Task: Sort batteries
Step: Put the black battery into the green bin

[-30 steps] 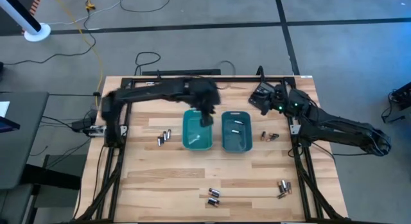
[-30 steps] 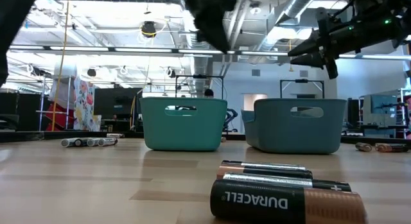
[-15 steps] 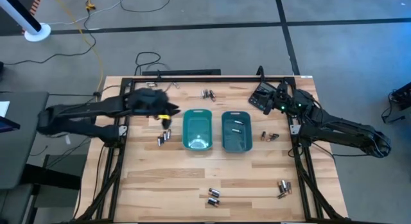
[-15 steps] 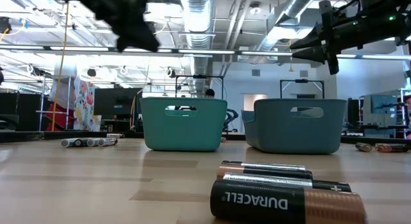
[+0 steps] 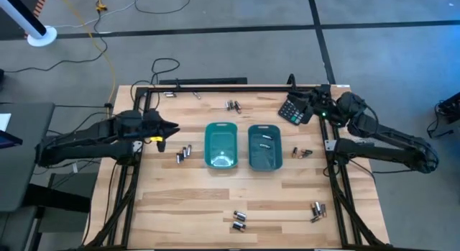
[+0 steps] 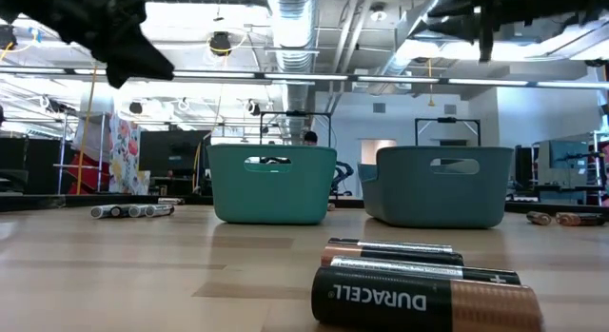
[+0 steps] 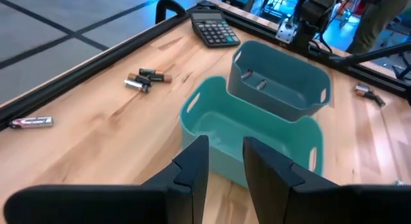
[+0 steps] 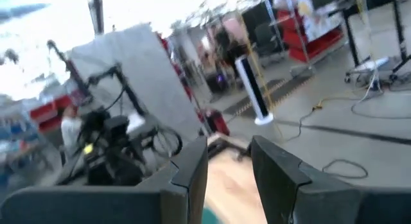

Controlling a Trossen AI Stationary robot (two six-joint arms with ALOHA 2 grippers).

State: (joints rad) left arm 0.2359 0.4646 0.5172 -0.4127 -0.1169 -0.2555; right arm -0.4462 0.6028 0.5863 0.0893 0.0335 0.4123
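Two teal trays stand side by side mid-table: the left tray (image 5: 221,145) and the right tray (image 5: 264,147), which holds two batteries (image 7: 253,79). Loose batteries lie in small groups on the wood: left of the trays (image 5: 185,154), behind them (image 5: 232,105), right of them (image 5: 301,152), and near the front edge (image 5: 239,221) (image 5: 316,210). My left gripper (image 5: 171,129) (image 7: 223,147) hangs open above the table's left side, pointing at the trays, with nothing between its fingers. My right gripper (image 5: 307,106) (image 8: 228,150) is open and high over the far right corner.
A black calculator (image 5: 292,111) lies at the far right corner, under my right gripper. One battery (image 7: 32,122) lies alone near the far edge. A black frame rail (image 5: 215,87) runs along the table's far edge. Bare wood lies between the trays and the front batteries.
My left gripper has swung from above the left tray toward the table's left edge, sinking a little and tipping closer to level. My right gripper has risen above the calculator. The trays and loose batteries have kept still.
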